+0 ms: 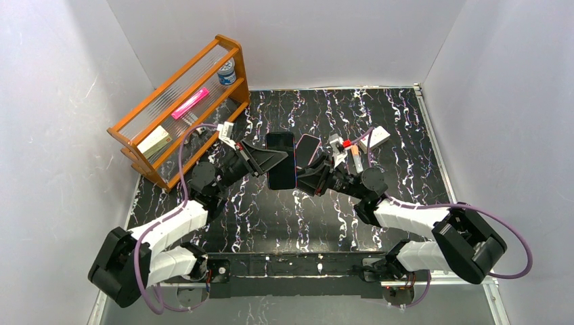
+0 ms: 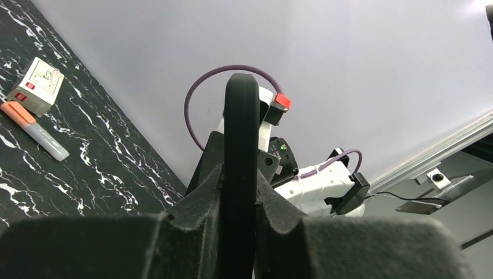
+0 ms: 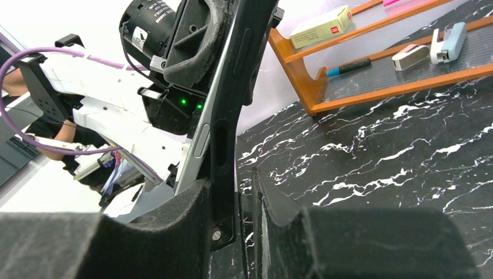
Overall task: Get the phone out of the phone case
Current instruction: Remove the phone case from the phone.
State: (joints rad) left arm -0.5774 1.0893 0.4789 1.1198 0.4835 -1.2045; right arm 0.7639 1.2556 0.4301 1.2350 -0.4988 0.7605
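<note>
Left arm (image 1: 169, 227) and right arm (image 1: 413, 217) have white shells, black joints and looping purple cables (image 1: 179, 162). Fingers (image 2: 192, 232) are black foam. Green lights (image 3: 190, 103) glow upper left; a red tag (image 2: 282, 100) sits centre.

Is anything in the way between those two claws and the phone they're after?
Nothing visible is. The left gripper has its jaws clamped on one edge of the phone case, with the phone inside it. The right gripper has its jaws straddling the opposite edge. Only the case itself covers the phone.
</note>
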